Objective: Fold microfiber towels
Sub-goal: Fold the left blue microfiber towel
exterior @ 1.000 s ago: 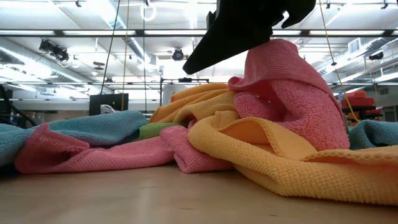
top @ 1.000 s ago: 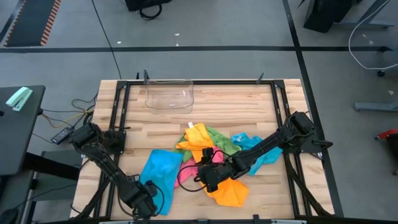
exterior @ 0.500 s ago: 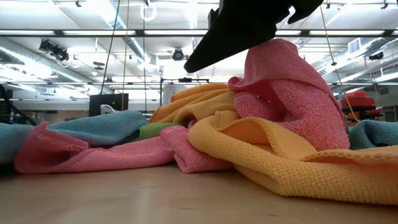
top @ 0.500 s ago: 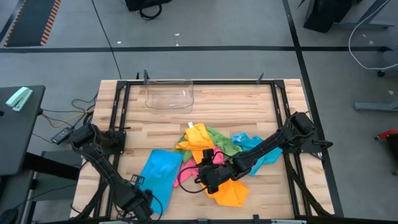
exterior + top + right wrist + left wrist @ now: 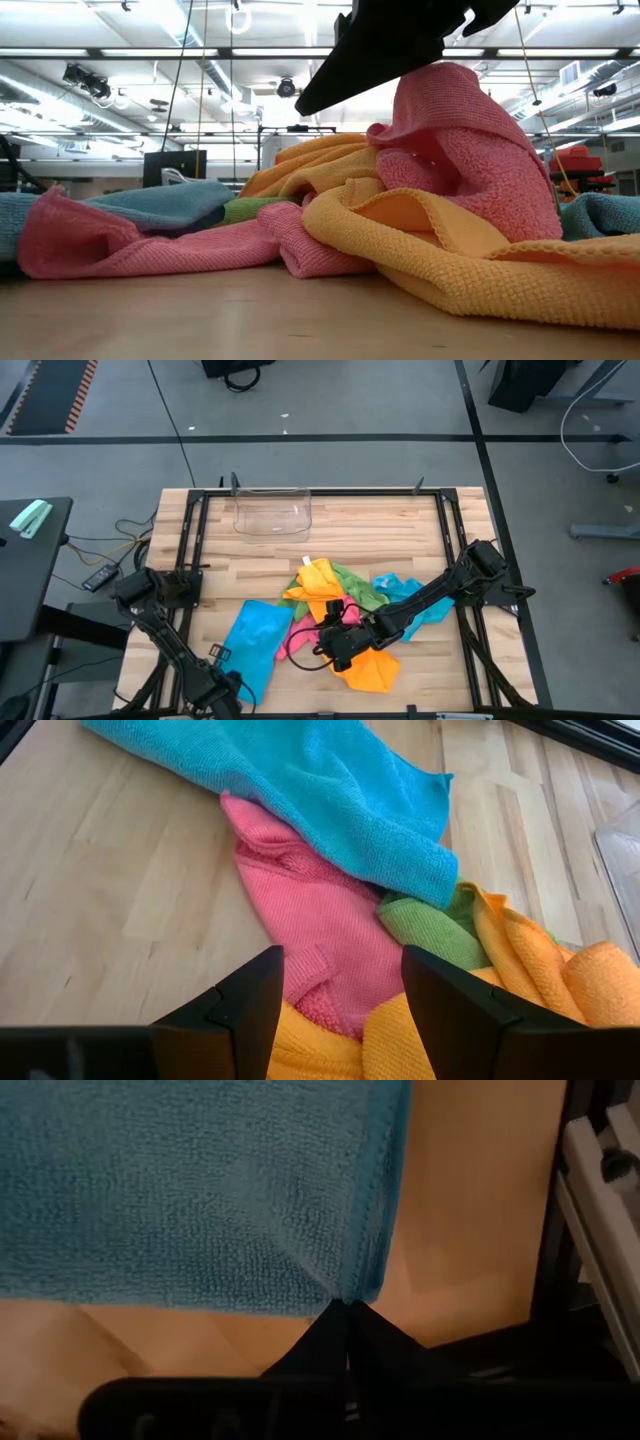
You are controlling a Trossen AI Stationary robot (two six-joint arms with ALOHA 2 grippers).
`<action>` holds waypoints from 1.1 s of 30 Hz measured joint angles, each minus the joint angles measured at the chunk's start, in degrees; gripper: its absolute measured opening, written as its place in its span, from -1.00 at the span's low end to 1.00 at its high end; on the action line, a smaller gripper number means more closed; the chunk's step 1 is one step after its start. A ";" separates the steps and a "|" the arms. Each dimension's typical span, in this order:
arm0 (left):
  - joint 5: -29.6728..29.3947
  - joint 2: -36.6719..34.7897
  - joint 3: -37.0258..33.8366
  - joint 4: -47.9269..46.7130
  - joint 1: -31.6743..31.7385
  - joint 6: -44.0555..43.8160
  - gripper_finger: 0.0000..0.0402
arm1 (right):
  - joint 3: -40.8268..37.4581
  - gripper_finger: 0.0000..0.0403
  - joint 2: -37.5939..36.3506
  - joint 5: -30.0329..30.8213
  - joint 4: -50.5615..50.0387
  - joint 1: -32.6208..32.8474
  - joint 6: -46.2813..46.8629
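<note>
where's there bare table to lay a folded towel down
Bare wood runs across the far half of the table, right of the clear plastic bin. A smaller patch lies left of the blue towel, below the bin. The near middle is crowded: the towel pile, the right gripper open over it, the left gripper shut on the blue towel.

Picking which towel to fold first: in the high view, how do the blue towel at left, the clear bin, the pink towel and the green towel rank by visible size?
1. blue towel
2. clear bin, slightly smaller
3. pink towel and green towel: both mostly buried, too alike to rank.
</note>
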 joint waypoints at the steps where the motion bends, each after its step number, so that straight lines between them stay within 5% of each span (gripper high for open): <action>1: 0.00 0.00 0.00 -0.04 -0.01 -0.39 -0.88 | 0.00 0.06 0.00 0.00 0.01 0.00 0.05; 10: 0.06 -0.02 0.76 -0.21 0.12 -5.32 -0.53 | 0.00 0.06 0.00 -0.05 0.22 0.00 0.16; 18: -0.11 -0.11 3.76 -1.03 0.44 -4.25 -0.45 | 0.00 0.06 0.00 -0.97 2.00 0.00 -0.41; 26: -9.86 -0.11 3.82 -2.11 -5.10 0.30 -0.41 | 0.00 0.06 0.00 -1.14 2.02 0.40 -0.25; 33: -14.08 -0.11 3.82 -2.10 -8.72 0.49 -0.17 | 0.00 0.06 0.00 -1.16 2.02 0.37 0.15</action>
